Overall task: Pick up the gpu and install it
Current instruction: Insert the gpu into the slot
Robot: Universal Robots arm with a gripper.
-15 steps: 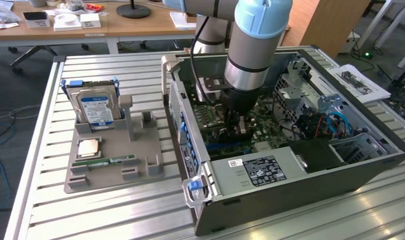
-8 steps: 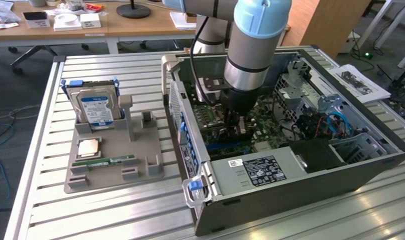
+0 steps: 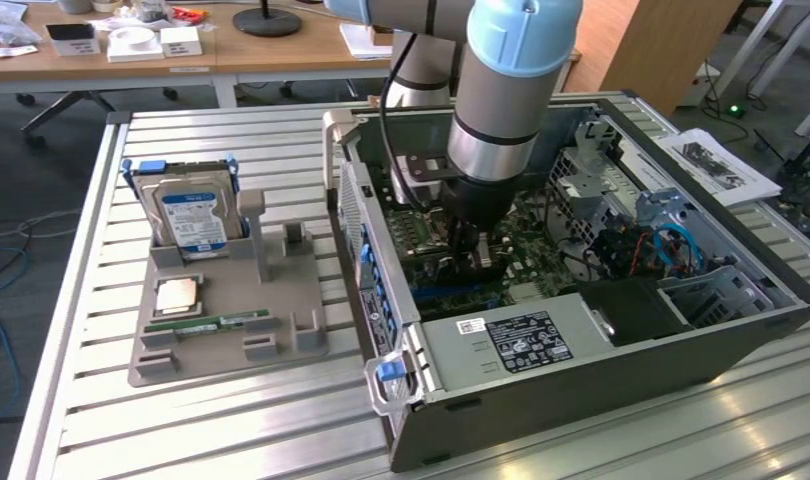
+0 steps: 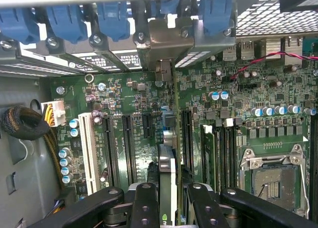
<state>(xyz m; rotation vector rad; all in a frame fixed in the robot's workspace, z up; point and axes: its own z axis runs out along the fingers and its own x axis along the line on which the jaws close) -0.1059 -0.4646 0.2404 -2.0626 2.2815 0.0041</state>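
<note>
Jaws clamped on gpu (image 4: pixel 168 188), card edge-on between them, upright over motherboard (image 4: pixel 134 96) slots inside computer case (image 3: pixel 672 362).

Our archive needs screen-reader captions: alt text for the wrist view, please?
The pincer holds the gpu edge-on at the green motherboard, among its dark expansion slots. Blue latches line the case wall beyond.

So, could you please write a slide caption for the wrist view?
Wrist view: the gripper holds the gpu edge-on at the motherboard's expansion slots inside the case.
</note>
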